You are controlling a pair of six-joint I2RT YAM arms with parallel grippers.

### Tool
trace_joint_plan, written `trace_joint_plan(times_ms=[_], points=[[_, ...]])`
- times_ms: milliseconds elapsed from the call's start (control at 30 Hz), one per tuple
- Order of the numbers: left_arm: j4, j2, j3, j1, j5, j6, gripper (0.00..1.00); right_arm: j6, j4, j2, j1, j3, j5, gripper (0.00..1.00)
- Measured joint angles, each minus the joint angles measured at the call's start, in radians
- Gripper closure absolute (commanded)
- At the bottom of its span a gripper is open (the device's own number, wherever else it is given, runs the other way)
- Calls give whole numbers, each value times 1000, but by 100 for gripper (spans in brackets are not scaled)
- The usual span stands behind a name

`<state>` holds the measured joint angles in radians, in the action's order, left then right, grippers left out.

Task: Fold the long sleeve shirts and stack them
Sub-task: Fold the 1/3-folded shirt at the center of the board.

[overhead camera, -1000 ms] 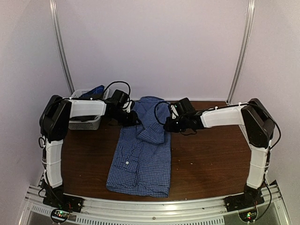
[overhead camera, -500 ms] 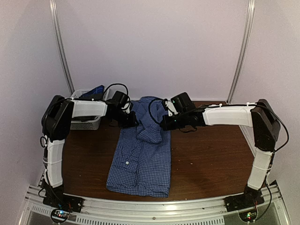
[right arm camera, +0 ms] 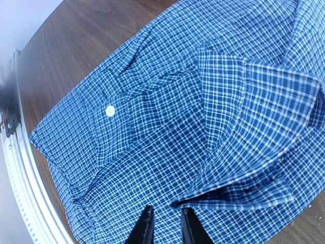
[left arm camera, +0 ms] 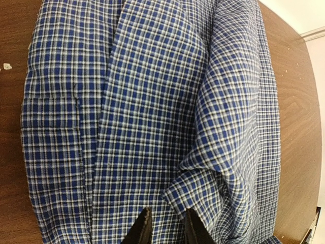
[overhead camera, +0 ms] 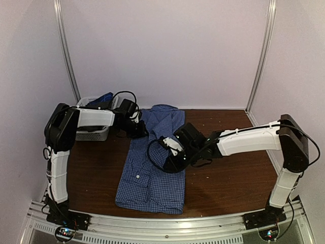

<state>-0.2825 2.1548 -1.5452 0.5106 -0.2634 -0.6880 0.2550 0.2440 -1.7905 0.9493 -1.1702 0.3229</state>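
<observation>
one shirt (overhead camera: 152, 175) on the table, one basket (overhead camera: 93, 134), two arms (overhead camera: 94, 117) (overhead camera: 249, 140)

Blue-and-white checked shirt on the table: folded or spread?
Partly folded: the blue-and-white checked shirt is a narrow strip, sleeve doubled over its middle.

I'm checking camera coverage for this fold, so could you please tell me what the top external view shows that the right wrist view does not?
Only the top external view shows the left arm and the right arm reaching to the shirt, and the white lattice basket at the far left of the table. Only the right wrist view shows the right gripper close up, its fingers close together at the frame's bottom, just below a folded fabric edge. Both show the checked shirt, its white button and the brown table.
</observation>
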Motion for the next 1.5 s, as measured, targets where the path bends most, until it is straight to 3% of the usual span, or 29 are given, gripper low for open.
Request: trace_joint_plan(times_ms=[433, 533, 767, 900, 1100, 1200, 1333, 1400, 1500], points=[[6, -2, 30, -1, -30, 1, 70, 24, -1, 63, -41, -2, -69, 41], [7, -6, 48, -2, -32, 1, 69, 57, -1, 58, -82, -3, -117, 38], [26, -67, 107, -1, -32, 6, 66, 96, -23, -11, -116, -50, -177, 40], [40, -130, 177, -1, -32, 9, 65, 97, -40, -83, -119, -113, -175, 48], [51, -203, 257, -1, -40, 9, 65, 93, -32, -161, -116, -180, -167, 87], [52, -228, 281, -1, -46, 9, 65, 92, -21, -162, -103, -187, -171, 97], [56, -246, 292, -1, -53, 9, 65, 83, -3, -160, -47, -194, -179, 98], [58, -251, 294, -1, -55, 9, 65, 82, 4, -160, 1, -194, -179, 94], [61, -251, 294, -1, -59, 9, 65, 82, 15, -160, 74, -194, -177, 73]])
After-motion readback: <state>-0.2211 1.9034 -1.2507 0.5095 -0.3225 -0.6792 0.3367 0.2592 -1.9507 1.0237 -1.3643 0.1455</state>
